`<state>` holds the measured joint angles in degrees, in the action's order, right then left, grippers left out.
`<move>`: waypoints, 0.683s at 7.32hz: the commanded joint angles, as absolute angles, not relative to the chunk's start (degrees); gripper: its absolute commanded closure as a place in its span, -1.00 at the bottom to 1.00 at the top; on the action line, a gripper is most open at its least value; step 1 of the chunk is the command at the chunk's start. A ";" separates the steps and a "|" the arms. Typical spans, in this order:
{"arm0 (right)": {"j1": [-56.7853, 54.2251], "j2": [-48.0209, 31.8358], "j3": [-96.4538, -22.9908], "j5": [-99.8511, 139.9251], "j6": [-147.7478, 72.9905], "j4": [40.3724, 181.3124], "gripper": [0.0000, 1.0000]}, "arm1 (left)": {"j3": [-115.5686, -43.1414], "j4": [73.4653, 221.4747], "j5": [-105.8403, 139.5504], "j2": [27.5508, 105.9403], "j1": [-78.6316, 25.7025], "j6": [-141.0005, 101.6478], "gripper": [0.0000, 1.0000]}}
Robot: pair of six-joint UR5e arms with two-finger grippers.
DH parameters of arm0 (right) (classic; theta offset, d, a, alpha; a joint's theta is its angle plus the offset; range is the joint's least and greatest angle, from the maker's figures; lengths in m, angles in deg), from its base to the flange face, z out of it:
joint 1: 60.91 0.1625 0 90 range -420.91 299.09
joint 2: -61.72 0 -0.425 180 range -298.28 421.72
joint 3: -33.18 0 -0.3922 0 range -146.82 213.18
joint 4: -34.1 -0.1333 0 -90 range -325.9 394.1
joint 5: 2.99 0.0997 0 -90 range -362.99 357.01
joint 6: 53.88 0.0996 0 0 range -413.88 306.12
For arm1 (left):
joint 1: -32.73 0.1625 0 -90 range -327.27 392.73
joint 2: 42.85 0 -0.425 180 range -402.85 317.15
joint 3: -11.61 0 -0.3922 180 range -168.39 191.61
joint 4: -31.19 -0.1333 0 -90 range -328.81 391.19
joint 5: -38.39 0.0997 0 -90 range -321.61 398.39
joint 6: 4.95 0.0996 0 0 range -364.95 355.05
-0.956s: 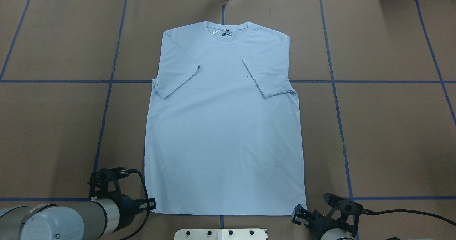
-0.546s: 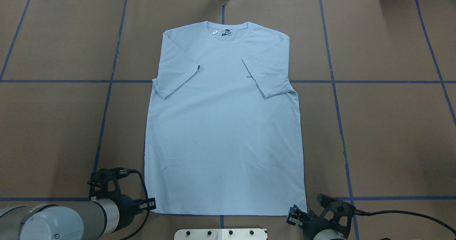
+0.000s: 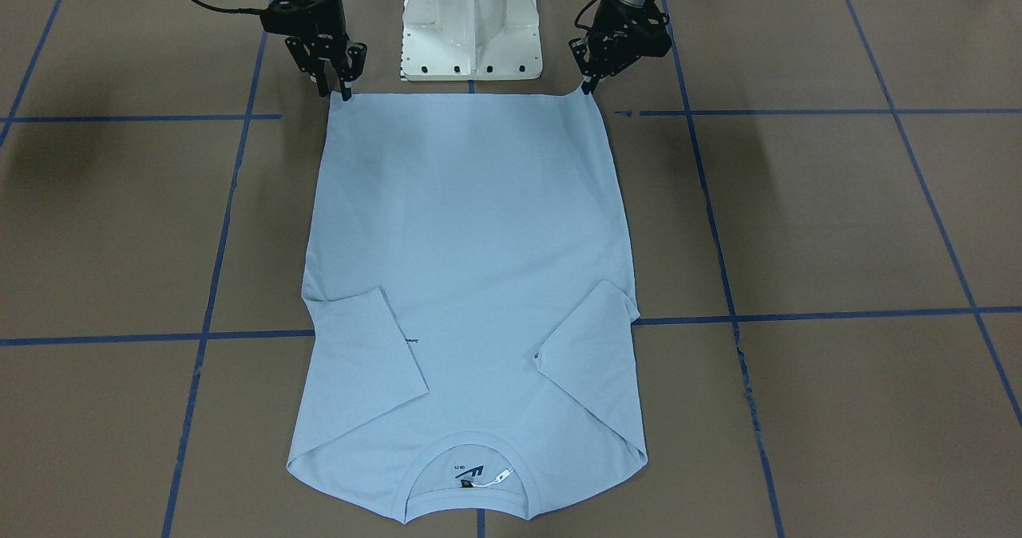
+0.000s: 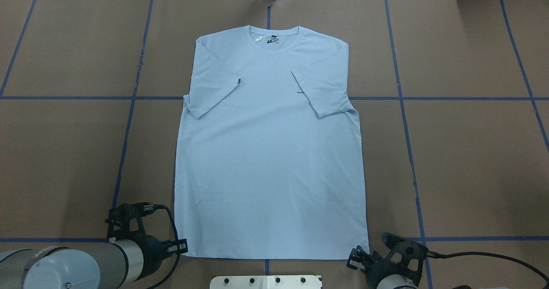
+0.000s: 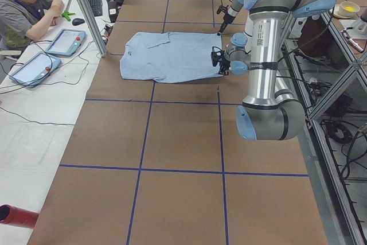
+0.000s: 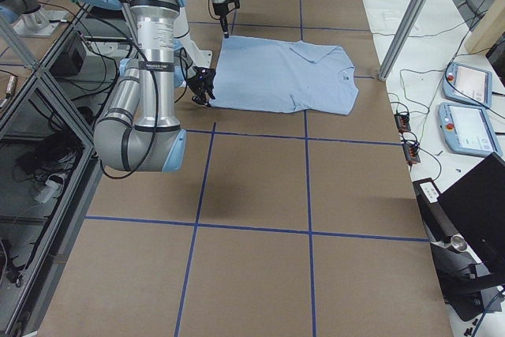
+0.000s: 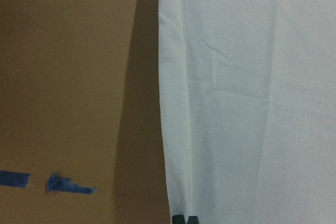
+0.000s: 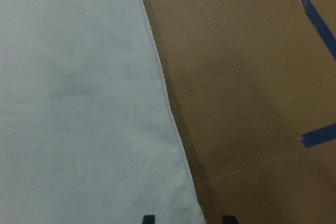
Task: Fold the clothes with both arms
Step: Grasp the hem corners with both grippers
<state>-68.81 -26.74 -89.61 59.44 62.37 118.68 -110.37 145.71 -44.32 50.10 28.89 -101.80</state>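
We see a light blue short-sleeved shirt (image 4: 270,160) lying flat in the middle of the brown paper-covered worktop (image 4: 472,160). Its collar (image 4: 272,49) is at the far side and its bottom hem (image 4: 270,257) is at the near side, just in front of the robot's white base (image 3: 471,19). Both sleeves (image 4: 214,87) are already turned inward across the chest, so the shirt forms a long, smooth rectangle. We judge that the next fold should carry the hem up toward the collar. That would explain why the two arms stand at the two near corners, one on each side of the base. The left tool (image 3: 589,85) points down onto the near left corner. In its wrist view its fingertips (image 7: 179,219) are pressed together right at the shirt's edge, and the corner peaks up slightly, so we read it as closed on the cloth. The right tool (image 3: 335,87) is at the near right corner with its fingertips (image 8: 148,219) apart. One is over the cloth and the other over bare worktop, so it straddles the corner, open and not yet gripping. We judge that the right side must pinch its corner before both can lift together. An uneven lift could drag the shirt askew or loosen the sleeves.
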 commanded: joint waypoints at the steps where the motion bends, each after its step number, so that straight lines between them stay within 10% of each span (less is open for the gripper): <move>1: -68.47 -26.53 -89.25 59.24 62.40 118.73 0.72 | -110.38 145.71 -44.32 50.05 28.95 -101.80 1.00; 5: -67.60 -26.61 -89.68 58.98 62.23 119.26 1.00 | -110.99 145.80 -44.32 50.05 28.86 -101.71 1.00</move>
<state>-68.08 -26.59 -89.17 59.12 62.39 118.85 -110.82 145.77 -44.32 50.06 28.87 -101.79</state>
